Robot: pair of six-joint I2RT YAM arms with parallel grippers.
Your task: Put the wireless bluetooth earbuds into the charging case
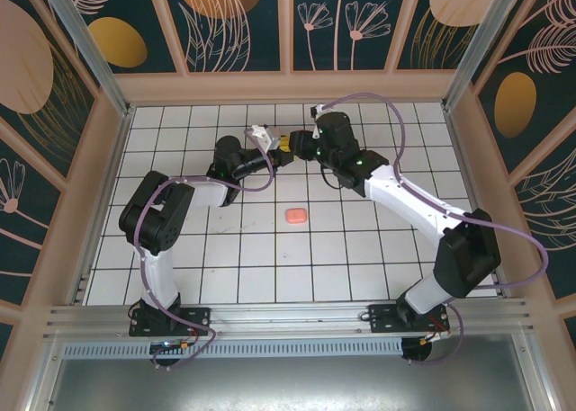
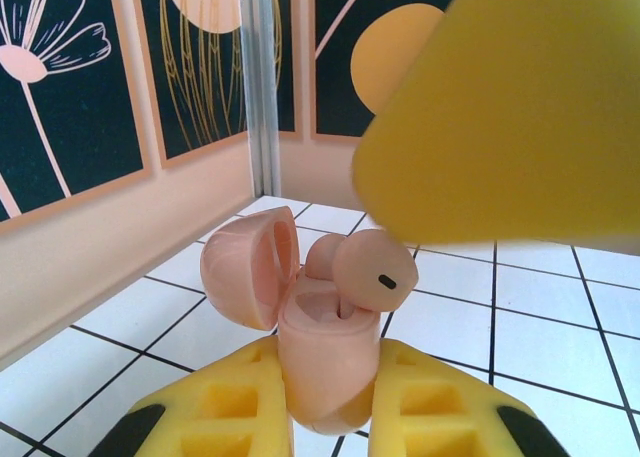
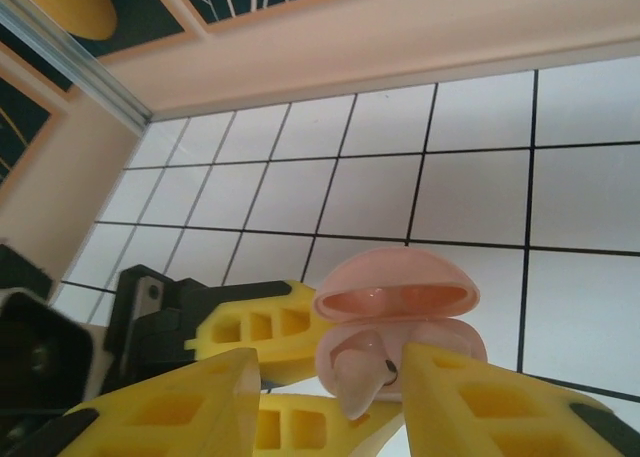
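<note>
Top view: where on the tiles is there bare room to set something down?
Bare: the near tile rows between the arm bases, on the near side of the coral rounded plastic pod; also the far left and far right corners. Crowded: far middle, where left pincer and right pincer meet at the pale pink round case.

Pinks, white, teal.
Pale pink charging case [image 2: 325, 367] and earbud [image 2: 375, 270] with black dot; coral pod [image 1: 296, 215]; white floor tiles [image 1: 360, 267], dark grout; teal walls [image 1: 243, 42], peach floral motifs.
</note>
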